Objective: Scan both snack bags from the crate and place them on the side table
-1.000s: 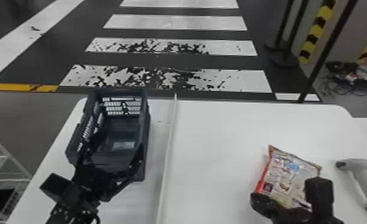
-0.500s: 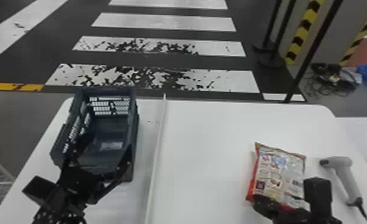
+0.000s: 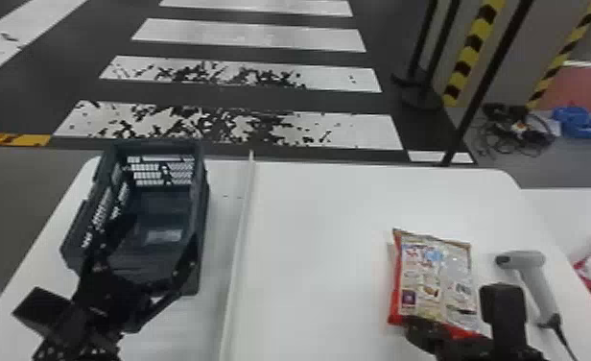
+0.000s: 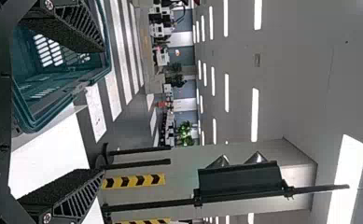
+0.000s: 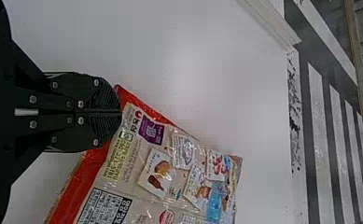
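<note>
Snack bag (image 3: 436, 278) has just turned squarer beside scanner (image 3: 534, 273), right gripper (image 5: 121, 112) closed at its edge, hold unclear, left gripper (image 4: 103, 111) open by crate (image 3: 165, 201); likely scan prep.

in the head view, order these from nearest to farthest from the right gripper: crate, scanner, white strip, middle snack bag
From the right gripper:
1. Snack bag, right at the jaws
2. Scanner, to the right
3. White strip, to the left
4. Crate, left beyond the strip
</note>
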Controlling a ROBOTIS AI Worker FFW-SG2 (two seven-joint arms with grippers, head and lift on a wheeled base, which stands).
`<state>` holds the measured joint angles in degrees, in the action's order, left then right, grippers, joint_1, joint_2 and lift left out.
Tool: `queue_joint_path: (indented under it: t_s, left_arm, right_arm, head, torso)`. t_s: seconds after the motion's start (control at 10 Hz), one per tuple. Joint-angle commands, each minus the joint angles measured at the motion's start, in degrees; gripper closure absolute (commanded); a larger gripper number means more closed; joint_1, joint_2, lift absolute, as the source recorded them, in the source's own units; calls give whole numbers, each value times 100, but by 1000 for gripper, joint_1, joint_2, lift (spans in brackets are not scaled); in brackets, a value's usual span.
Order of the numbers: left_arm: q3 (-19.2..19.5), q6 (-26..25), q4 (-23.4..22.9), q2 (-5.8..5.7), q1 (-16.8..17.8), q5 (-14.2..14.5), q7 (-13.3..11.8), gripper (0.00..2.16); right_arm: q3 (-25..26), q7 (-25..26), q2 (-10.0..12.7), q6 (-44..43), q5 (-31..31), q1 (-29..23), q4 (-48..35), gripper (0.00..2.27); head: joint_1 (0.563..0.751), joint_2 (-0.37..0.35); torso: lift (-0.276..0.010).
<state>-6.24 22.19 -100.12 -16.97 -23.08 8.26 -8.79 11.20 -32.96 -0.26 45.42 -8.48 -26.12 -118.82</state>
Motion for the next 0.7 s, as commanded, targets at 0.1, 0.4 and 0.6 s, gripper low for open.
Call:
queue_joint_path:
  t_s: [0.1, 0.4, 0.6]
  left_arm:
    - [0, 0, 1, 0, -3, 0, -9, 80]
    - [0, 0, 1, -9, -3, 0, 0, 80]
    - [0, 0, 1, 0, 5, 0, -9, 80]
  right_arm:
    - [199, -9, 31, 7, -57, 107, 52, 2243]
    - [436, -71, 31, 7, -163, 187, 104, 2243]
    - [515, -71, 31, 7, -128, 169, 104, 2243]
  head:
    - [695, -83]
    - [695, -125]
    - [695, -140]
  torso:
    - [-98]
    - [-98]
    - [-98]
